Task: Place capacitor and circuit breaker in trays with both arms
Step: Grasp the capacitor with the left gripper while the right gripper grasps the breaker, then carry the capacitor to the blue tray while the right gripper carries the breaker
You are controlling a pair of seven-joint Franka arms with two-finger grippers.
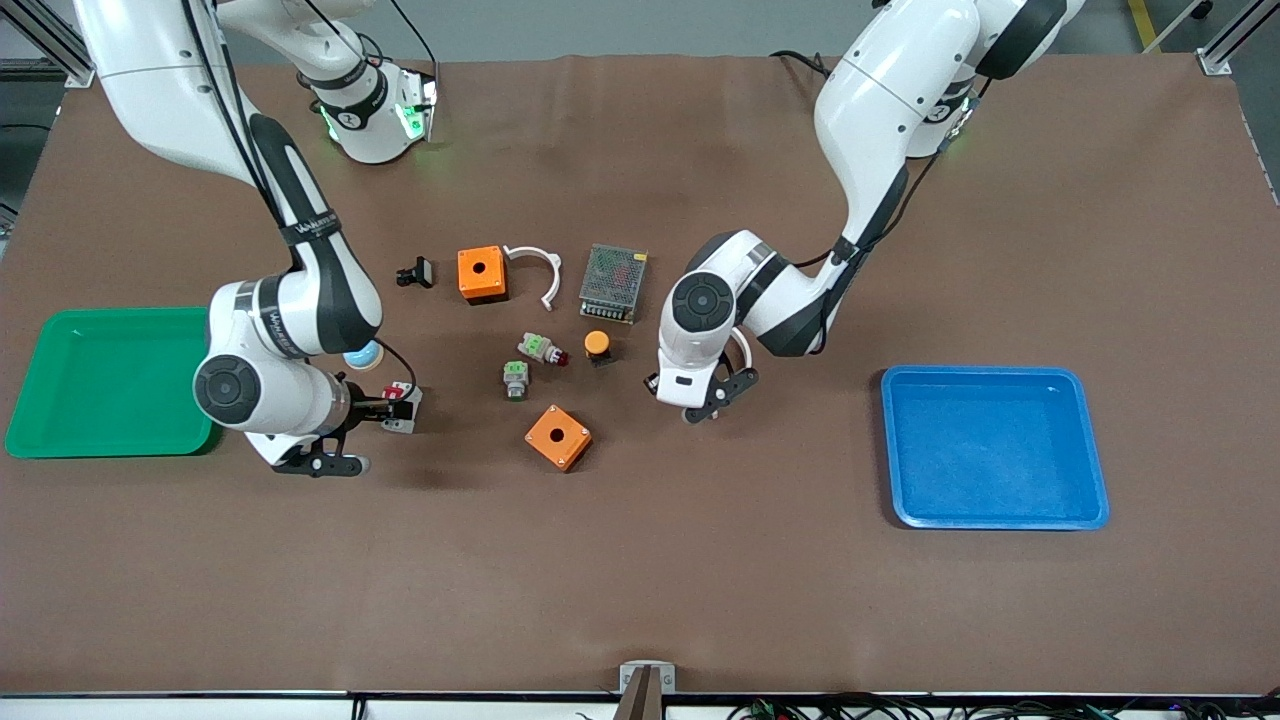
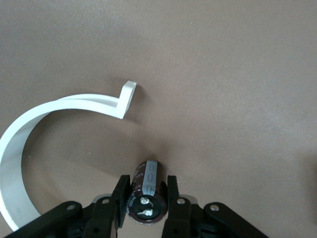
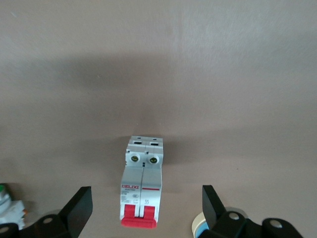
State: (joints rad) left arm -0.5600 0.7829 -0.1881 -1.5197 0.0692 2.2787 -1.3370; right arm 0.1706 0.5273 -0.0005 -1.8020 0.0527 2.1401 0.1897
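Observation:
The capacitor [image 2: 146, 194], a small dark cylinder with a grey stripe, is gripped between the fingers of my left gripper [image 2: 147, 198]. In the front view this gripper [image 1: 703, 404] hangs low over the middle of the table, and the capacitor is hidden by it. The circuit breaker [image 3: 142, 191], white-grey with red toggles, lies flat on the table between the wide-open fingers of my right gripper [image 3: 146, 210]. In the front view the breaker [image 1: 403, 406] lies beside the green tray [image 1: 110, 440], with the right gripper [image 1: 392, 409] at it.
A blue tray [image 1: 995, 520] is at the left arm's end. Two orange boxes [image 1: 482, 273] [image 1: 558, 437], a mesh-topped box [image 1: 613, 283], a white curved clip [image 1: 535, 265], a black clip [image 1: 415, 272], an orange-capped button [image 1: 597, 346] and two green-topped parts [image 1: 540, 348] [image 1: 516, 380] lie mid-table. A white curved piece [image 2: 29, 144] lies by the left gripper.

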